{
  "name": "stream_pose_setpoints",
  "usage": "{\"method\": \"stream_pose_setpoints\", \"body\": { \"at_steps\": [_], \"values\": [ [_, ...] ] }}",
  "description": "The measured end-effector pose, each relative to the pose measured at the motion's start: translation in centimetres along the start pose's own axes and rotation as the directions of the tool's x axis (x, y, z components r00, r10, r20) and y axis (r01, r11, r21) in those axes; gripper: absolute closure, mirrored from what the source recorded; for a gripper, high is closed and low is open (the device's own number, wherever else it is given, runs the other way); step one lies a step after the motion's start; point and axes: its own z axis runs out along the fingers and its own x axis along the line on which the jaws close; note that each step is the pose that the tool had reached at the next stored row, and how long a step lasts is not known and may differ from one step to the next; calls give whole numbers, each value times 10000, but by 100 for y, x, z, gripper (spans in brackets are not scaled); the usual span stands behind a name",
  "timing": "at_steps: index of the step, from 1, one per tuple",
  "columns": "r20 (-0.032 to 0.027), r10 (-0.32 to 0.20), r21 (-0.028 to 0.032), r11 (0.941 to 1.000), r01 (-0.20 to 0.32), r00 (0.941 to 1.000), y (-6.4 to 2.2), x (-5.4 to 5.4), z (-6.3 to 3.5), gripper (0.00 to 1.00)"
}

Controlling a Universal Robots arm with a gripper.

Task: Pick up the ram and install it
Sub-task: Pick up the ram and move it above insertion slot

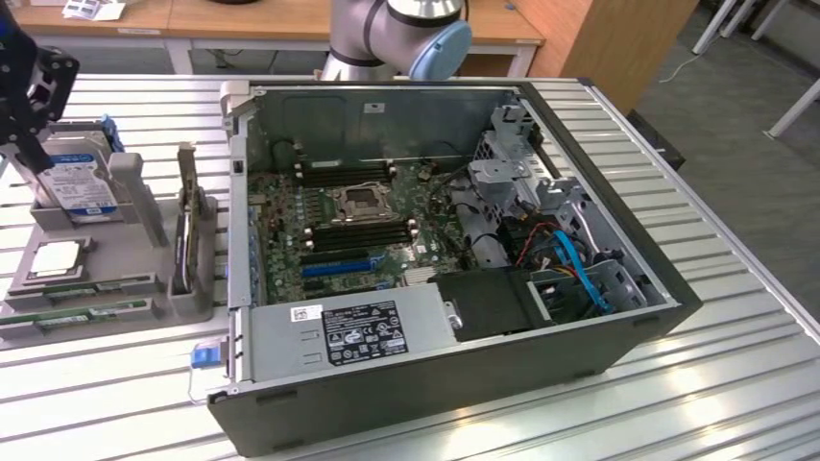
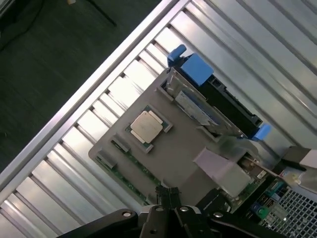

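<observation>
On a slatted metal desk (image 1: 731,317), a grey parts holder (image 1: 134,259) sits at the exterior view's left, beside an open computer case (image 1: 448,384) that lies on its side with its motherboard (image 1: 359,221) exposed. The ram (image 1: 80,288), a narrow green stick, stands on its long edge in a groove along the holder's near edge, with a second green stick (image 1: 84,314) in the groove just beside it. A silver processor (image 1: 58,259) rests in a square recess behind them, and a hard drive (image 1: 77,182) stands upright in a slot at the holder's far end. The pincer (image 1: 33,154) hangs high above the holder, closer to the ram than to the hard drive. From the wrist view, the pincer (image 2: 167,194) looks down on the holder (image 2: 188,148), the processor (image 2: 147,125), the blue-bracketed hard drive (image 2: 198,106) and a green strip of ram (image 2: 130,157) at the holder's edge. Its fingers are pressed together with nothing between them. The robot arm's base (image 1: 384,29) rises behind the case.
</observation>
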Motion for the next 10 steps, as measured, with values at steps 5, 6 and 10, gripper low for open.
{"method": "stream_pose_setpoints", "body": {
  "at_steps": [5, 6, 10],
  "values": [
    [-26, -898, -1, 9960, 898, 9960, -2, 0, 71, 89],
    [-32, -1093, -2, 9940, 1093, 9940, -3, 0, 86, 89],
    [-50, -1804, -4, 9836, 1804, 9836, -4, 0, 141, 89]
  ]
}}
